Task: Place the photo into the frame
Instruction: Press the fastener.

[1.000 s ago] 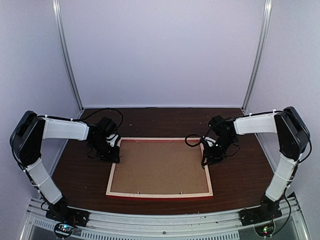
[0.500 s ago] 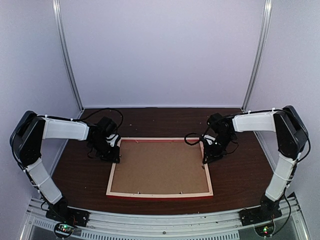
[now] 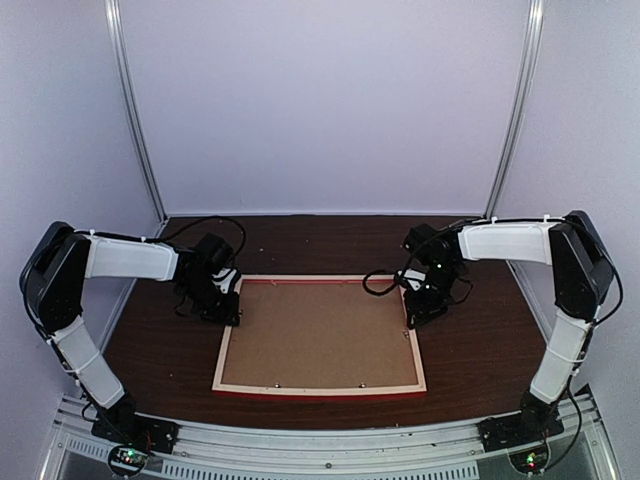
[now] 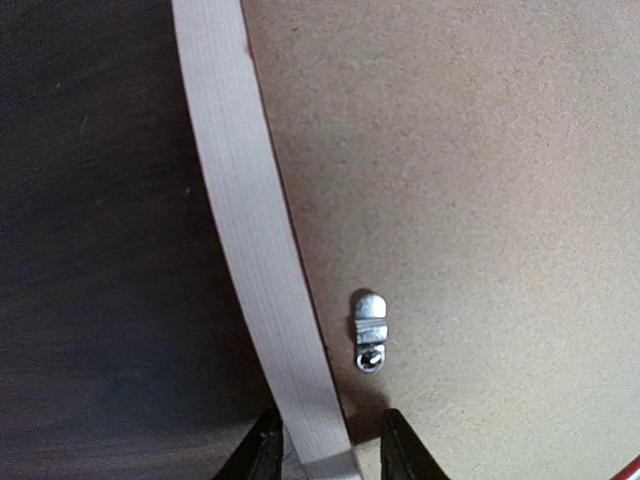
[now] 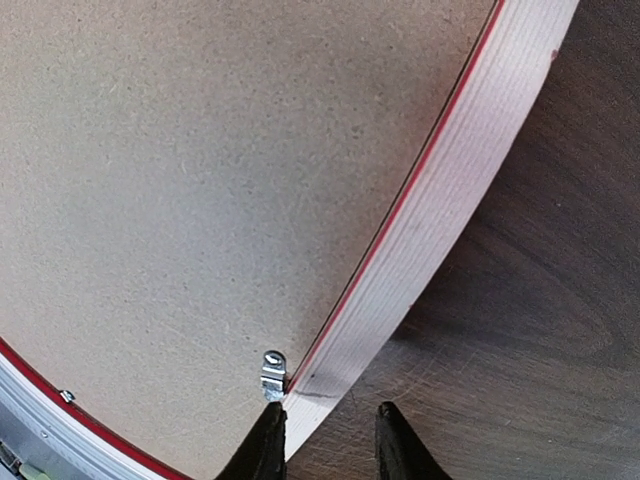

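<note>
The frame [image 3: 318, 386] lies face down on the table, pale bare wood up, a red edge along its front. The plain brown backing board [image 3: 318, 335] fills it. The photo is hidden. My left gripper [image 3: 232, 316] is low over the frame's left rail [image 4: 250, 240]; its jaws stand open astride the rail, a metal clip [image 4: 369, 331] just ahead. My right gripper [image 3: 412, 322] is low over the right rail [image 5: 440, 220]; its jaws stand open astride it, a metal clip [image 5: 272, 374] beside the left finger.
The dark wood table [image 3: 480, 345] lies around the frame. Grey walls and two metal posts [image 3: 135, 120] stand behind. Small clips [image 3: 275, 383] sit along the board's front edge.
My right gripper has turned, its wrist swinging slightly left, with its fingertips at about the same place on the frame's right rail. The left arm and the frame have not moved.
</note>
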Controlling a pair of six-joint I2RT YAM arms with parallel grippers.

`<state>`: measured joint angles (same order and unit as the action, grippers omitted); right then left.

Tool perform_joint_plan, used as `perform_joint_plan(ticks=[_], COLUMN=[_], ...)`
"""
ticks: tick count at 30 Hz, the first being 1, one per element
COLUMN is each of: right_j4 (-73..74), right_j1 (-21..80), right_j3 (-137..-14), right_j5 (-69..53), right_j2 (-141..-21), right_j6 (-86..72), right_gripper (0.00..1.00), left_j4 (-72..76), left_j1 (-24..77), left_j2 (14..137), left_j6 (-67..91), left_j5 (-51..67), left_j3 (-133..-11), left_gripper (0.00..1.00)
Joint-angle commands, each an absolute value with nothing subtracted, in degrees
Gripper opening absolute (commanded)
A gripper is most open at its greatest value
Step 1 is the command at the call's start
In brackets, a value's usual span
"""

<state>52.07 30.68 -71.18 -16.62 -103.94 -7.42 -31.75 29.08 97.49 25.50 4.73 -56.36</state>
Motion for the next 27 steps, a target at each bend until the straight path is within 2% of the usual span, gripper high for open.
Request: perform_joint_plan(ticks=[1, 27], right_j4=[51.3, 57.0], right_j1=[31.5, 37.6], right_j3=[-71.8, -76.3], right_j5=[-18.0, -2.2], right_j2=[-103.6, -109.8], right_j6=[-8.6, -13.9], right_gripper=[0.34, 0.32], left_j4=[-32.4, -32.3], left_j1=[29.3, 29.4], left_j2=[96.9, 97.3], left_j6=[26.2, 26.2], left_j5=[4.1, 4.3], left_j3=[-56.3, -56.0], left_gripper=[0.35, 0.36])
